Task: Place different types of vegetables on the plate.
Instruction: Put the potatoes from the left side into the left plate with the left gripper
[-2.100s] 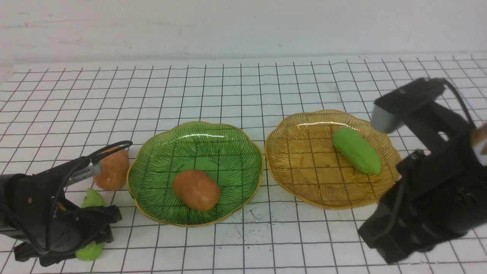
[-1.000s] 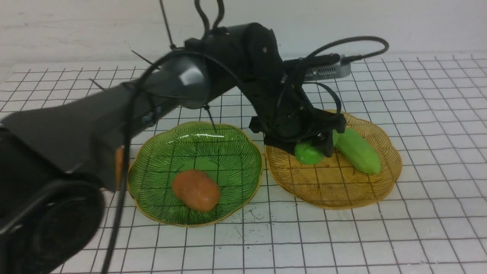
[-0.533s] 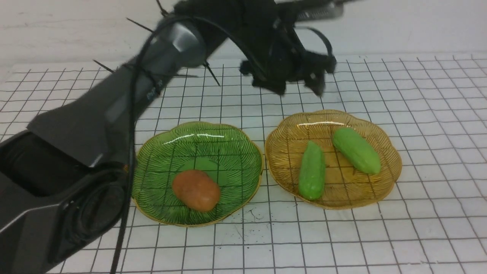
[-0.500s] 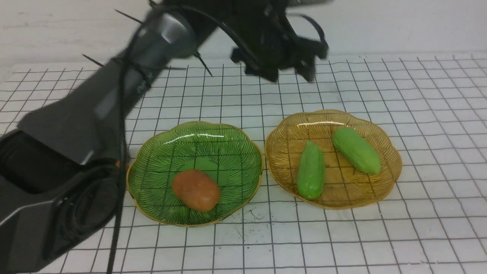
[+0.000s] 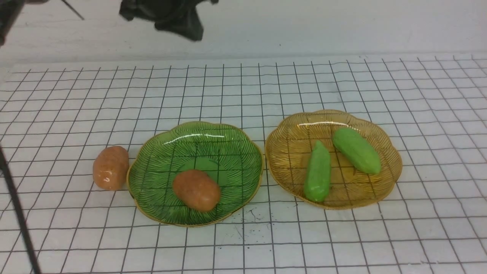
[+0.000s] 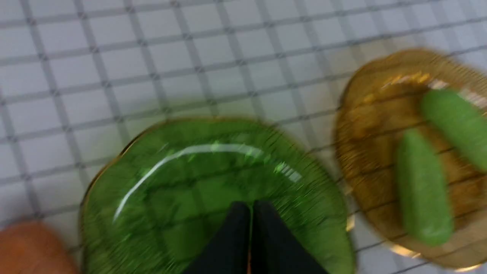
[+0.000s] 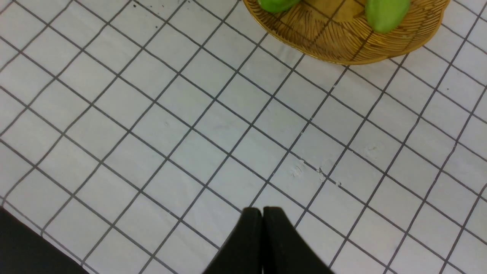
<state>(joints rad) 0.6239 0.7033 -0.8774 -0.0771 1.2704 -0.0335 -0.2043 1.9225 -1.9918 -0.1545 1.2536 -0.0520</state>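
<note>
Two glossy oval potatoes (image 5: 196, 190) (image 5: 111, 167) and two matte tapered cucumbers (image 5: 318, 177) (image 5: 356, 150) are counted; green plate (image 5: 228, 160) and amber plate (image 5: 287, 160) are ribbed, scalloped glass. Left pincer (image 6: 251, 213) and right pincer (image 7: 262, 217) are clenched, empty.

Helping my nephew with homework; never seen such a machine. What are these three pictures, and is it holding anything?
It is a robot with two arms, each ending in a two-fingered gripper. The wide picture looks forward from between the arms; the other two come from cameras on the wrists. On the gridded table lie a green plate with one potato, a second potato beside it, and an amber plate with two green cucumbers. The left gripper and right gripper are both shut on nothing.
</note>
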